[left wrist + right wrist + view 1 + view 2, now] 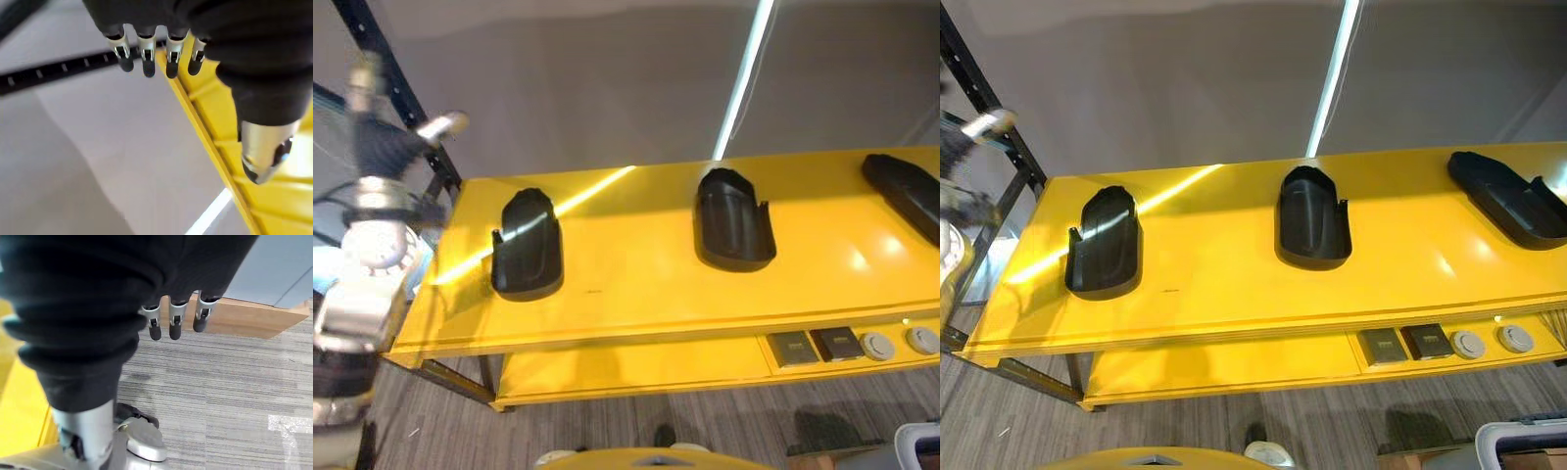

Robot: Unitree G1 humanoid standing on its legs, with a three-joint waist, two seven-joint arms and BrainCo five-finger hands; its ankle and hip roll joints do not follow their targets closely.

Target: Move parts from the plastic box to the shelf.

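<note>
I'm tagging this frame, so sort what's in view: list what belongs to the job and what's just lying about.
Job:
left part
middle part
right part
shelf
left hand, open, empty
right hand, open, empty

Lying about:
two square plates and two round discs on the lower ledge
black rack frame

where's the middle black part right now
The middle black part lies on the yellow shelf, roughly centred in the eye views, between the left black part and the right black part.
</note>
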